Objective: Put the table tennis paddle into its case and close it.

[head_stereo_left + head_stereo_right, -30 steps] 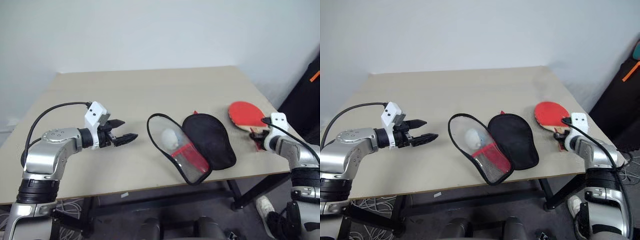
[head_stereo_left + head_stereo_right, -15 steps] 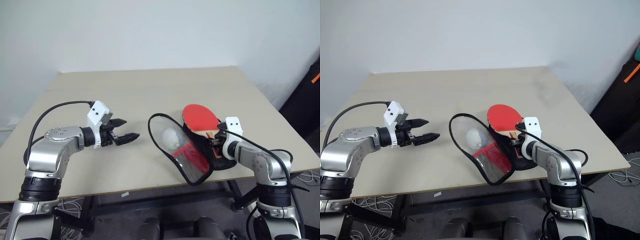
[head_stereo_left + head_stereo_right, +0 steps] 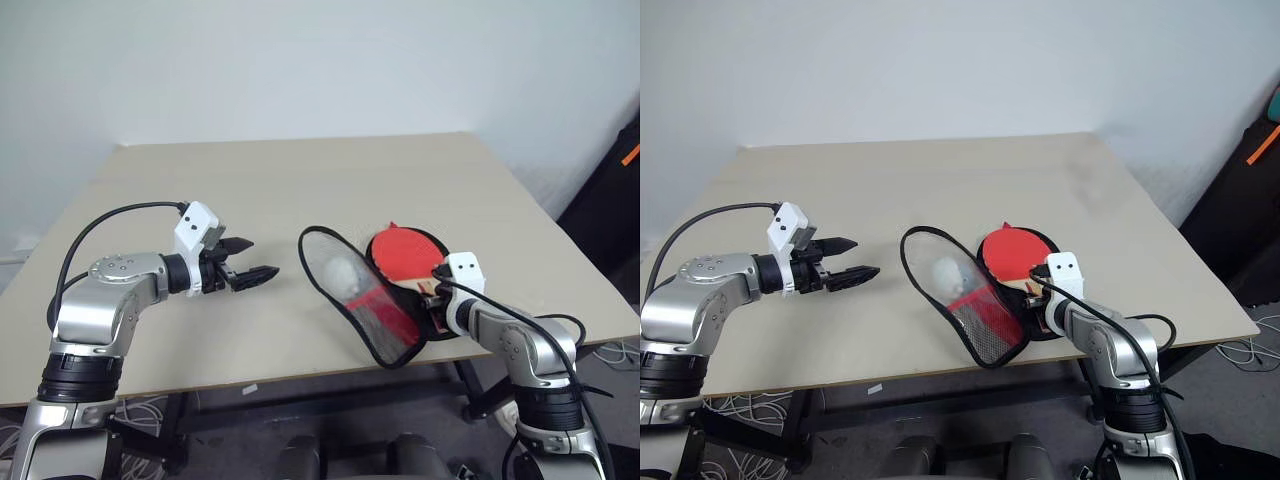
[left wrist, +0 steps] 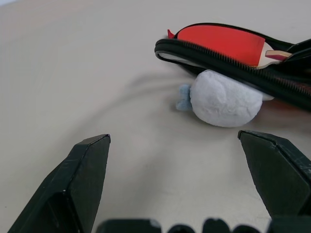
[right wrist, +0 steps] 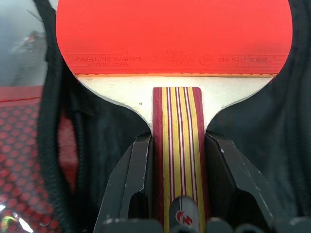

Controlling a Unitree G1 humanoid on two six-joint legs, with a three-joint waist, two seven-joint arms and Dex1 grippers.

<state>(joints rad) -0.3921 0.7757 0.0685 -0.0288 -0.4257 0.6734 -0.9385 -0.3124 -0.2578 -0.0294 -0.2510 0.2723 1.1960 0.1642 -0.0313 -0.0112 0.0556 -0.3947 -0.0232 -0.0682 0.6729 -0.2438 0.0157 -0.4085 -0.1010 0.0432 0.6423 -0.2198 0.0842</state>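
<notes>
here, flat red-rubber paddle point(image 5: 175, 36) over soft black-lined case point(image 3: 395, 300).

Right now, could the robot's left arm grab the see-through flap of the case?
Probably yes. The left gripper is open and points toward the case, whose clear flap lies on its near side. Bare table lies between them; the right gripper holds the table tennis paddle beyond it.

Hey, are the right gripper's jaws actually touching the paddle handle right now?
Touching. In the right wrist view, the right gripper has both black jaws pressed flat against the sides of the paddle handle, with no gap showing on either side.
</notes>
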